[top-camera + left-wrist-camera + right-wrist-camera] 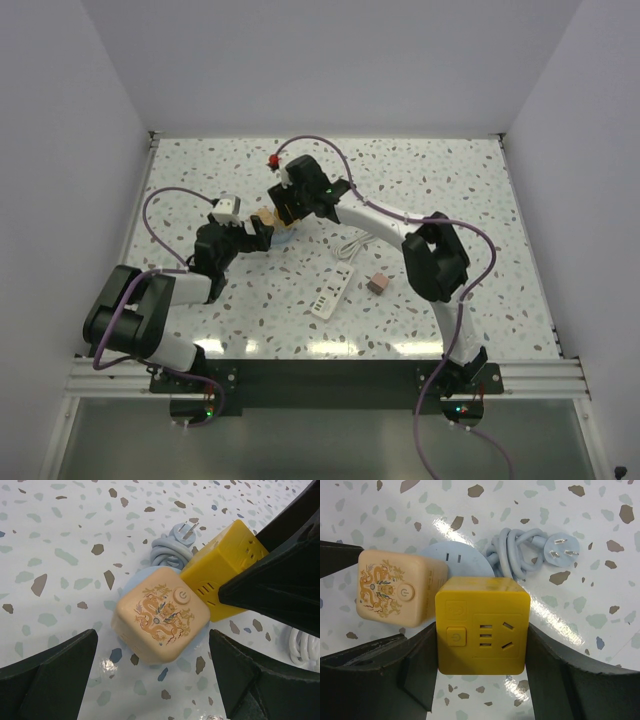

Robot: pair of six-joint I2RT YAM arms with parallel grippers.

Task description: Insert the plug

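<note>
The peach cube [160,615], printed with a gilt dragon and a power button, sits on a pale blue disc [451,556] on the speckled table [450,180]. The left gripper [152,637] hangs over it with its jaws spread wide; one dark finger stands on each side of the peach cube, both clear of its faces, and it holds nothing.

Touching the peach cube on one side is the yellow cube [482,625] (a socket block with slotted outlets and a square button). The right gripper [481,645] is clamped on it, with a finger pressed against each of two opposite faces.

Just beyond the peach cube, past the disc, a grey-blue cord [512,550] lies in a loose knot; its three-pin mains plug [562,547] rests on the table with its prongs up.

The dusty-pink plug [378,284] lies on the table well apart from the peach cube, to the right of it and nearer the arm bases in the overhead view; neither gripper is near it. A white power strip [335,295] lies just beside that plug, on the side towards the peach cube. A white cord [355,247] is bunched roughly between the peach cube and the dusty-pink plug; whether it joins the plug cannot be made out.
</note>
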